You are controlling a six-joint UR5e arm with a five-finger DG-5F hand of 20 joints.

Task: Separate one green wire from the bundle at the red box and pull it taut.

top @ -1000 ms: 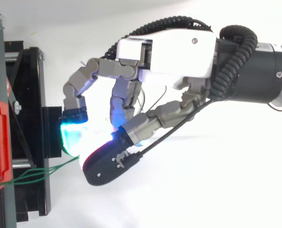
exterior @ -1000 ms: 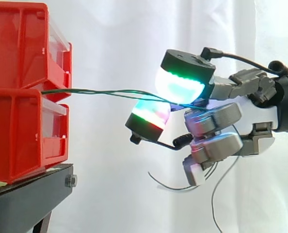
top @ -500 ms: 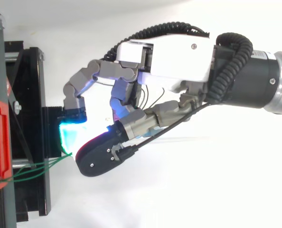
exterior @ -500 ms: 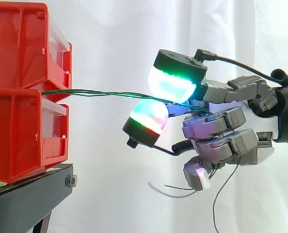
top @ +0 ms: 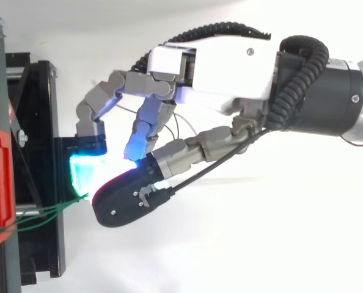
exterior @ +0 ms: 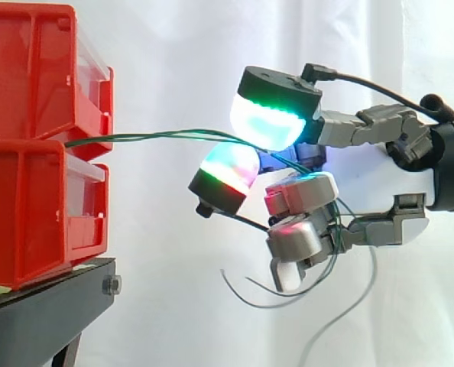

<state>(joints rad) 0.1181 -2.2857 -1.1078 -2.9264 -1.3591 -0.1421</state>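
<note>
The green wires (exterior: 158,137) leave the red box (exterior: 28,199) at the frame's left and run almost level toward centre-right — there the robot hand (top: 218,61) curls its fingers round them, glowing pads (exterior: 269,122) set above and below, probably to isolate one strand before tensioning.

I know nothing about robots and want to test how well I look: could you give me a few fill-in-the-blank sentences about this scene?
1. The green wires run from the ____ bins to the hand.
2. The bins rest on a ____ stand.
3. In the side view the hand comes in from the ____ edge.
4. The wires' loose ends hang ____ the hand.

Missing words: red; black; right; below.
</note>
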